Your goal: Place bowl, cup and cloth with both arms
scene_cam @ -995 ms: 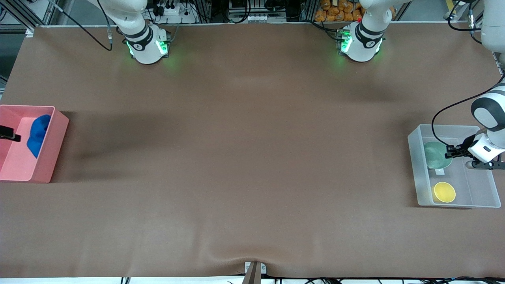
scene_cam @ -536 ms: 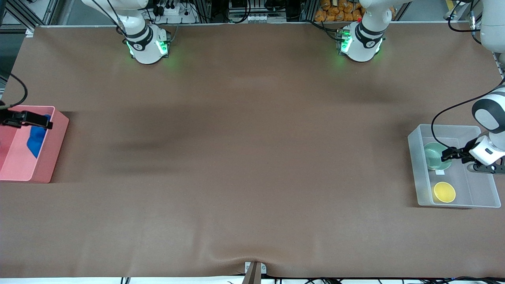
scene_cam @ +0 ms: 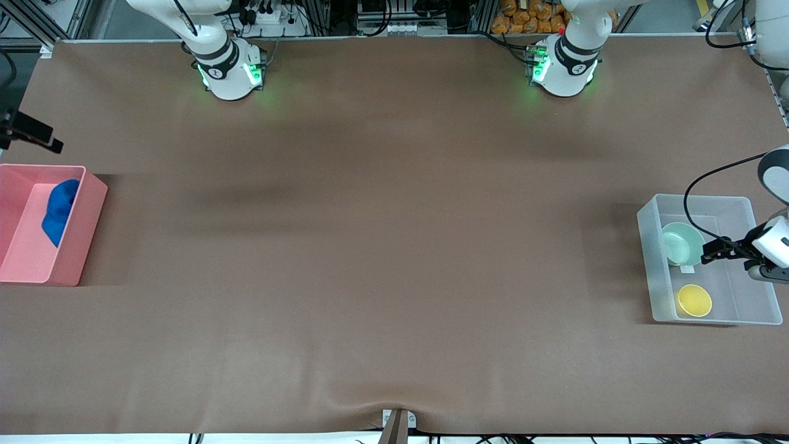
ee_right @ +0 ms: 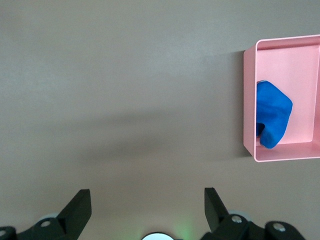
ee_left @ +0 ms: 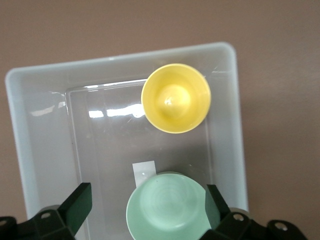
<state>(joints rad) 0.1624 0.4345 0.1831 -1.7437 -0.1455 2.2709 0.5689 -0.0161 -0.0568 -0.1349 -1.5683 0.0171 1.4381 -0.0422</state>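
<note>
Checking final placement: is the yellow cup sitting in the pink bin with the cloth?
No: the cup sits in the clear bin with the bowl, while the pink bin holds only the cloth.

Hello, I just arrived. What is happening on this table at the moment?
Two robot arms are sorting things into bins. The bowl and the cup sit in the clear bin at the left arm's end, the cup nearer the front camera. The left gripper is over that bin beside the bowl, open and holding nothing. The cloth lies in the pink bin at the right arm's end. The right gripper is open and empty, over the table beside that bin.
</note>
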